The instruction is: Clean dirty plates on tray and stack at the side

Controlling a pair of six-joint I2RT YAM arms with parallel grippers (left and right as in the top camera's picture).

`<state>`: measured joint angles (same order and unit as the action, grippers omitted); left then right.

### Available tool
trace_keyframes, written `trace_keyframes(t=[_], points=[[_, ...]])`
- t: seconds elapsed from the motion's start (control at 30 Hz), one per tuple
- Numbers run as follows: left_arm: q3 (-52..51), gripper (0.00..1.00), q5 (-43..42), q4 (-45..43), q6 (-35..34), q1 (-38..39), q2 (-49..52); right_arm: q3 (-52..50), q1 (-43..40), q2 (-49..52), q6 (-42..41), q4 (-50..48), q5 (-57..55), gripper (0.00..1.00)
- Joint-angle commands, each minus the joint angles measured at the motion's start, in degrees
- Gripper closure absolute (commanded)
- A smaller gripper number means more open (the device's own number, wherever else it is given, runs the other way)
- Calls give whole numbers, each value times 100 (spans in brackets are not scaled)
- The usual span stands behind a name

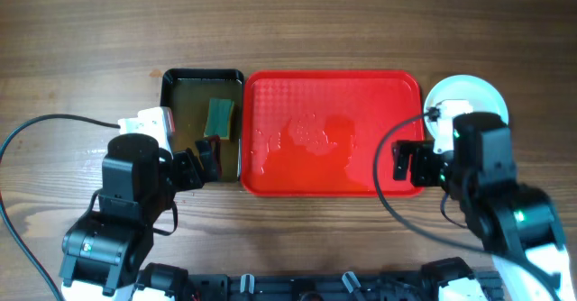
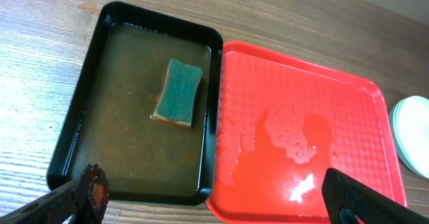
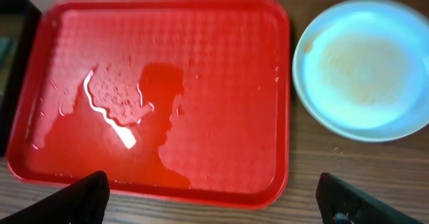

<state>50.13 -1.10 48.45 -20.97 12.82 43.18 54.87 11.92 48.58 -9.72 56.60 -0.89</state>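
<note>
The red tray (image 1: 334, 130) lies mid-table, wet, with no plates on it; it also shows in the left wrist view (image 2: 301, 117) and the right wrist view (image 3: 201, 63). The plates (image 1: 464, 98) sit stacked on the table just right of the tray, partly under my right arm; the top one (image 3: 365, 66) is pale blue with faint brownish residue. A stack edge shows in the left wrist view (image 2: 412, 133). My left gripper (image 2: 214, 200) is open and empty over the near edges of the two trays. My right gripper (image 3: 214, 197) is open and empty at the red tray's near right corner.
A black tray (image 1: 180, 85) holding murky water and a green sponge (image 1: 219, 116) sits against the red tray's left side; the sponge also shows in the left wrist view (image 2: 178, 92). Water pools on the red tray. Black cables loop beside both arms.
</note>
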Motion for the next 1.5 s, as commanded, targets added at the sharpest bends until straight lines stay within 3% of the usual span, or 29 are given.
trace_keyframes(t=[0.0, 0.13, 0.33, 0.47, 0.6, 0.87, 0.97, 1.03, 1.47], points=[[-46, 0, 76, -11, -72, 20, -4, -15, 24, -614, 238, -92, -234, 1], [-46, 0, 76, -11, -72, 20, -4, -487, 24, -1537, 505, -1130, -225, 0], [-46, 0, 76, -11, -72, 20, -4, -2806, 24, -3368, 332, -3834, 203, 0], [-46, 0, 76, -11, -72, 20, -4, -3606, 22, -4315, 369, -4557, 203, 1], [-46, 0, 76, -11, -72, 20, -4, -4094, -142, -4784, 374, -5106, 199, 1], [-46, 0, 76, -11, -72, 20, -4, -5412, -455, -4837, 802, -7377, 437, 1], [-46, 0, 76, -13, -72, 20, -4, -5458, -566, -4839, 997, -6706, 739, 1], [-46, 0, 76, -11, -72, 20, -4, -5458, -568, -4839, 944, -5663, 745, 0], [-46, 0, 76, -11, -72, 20, -4, -5458, -568, -4837, 955, -5694, 737, 1]])
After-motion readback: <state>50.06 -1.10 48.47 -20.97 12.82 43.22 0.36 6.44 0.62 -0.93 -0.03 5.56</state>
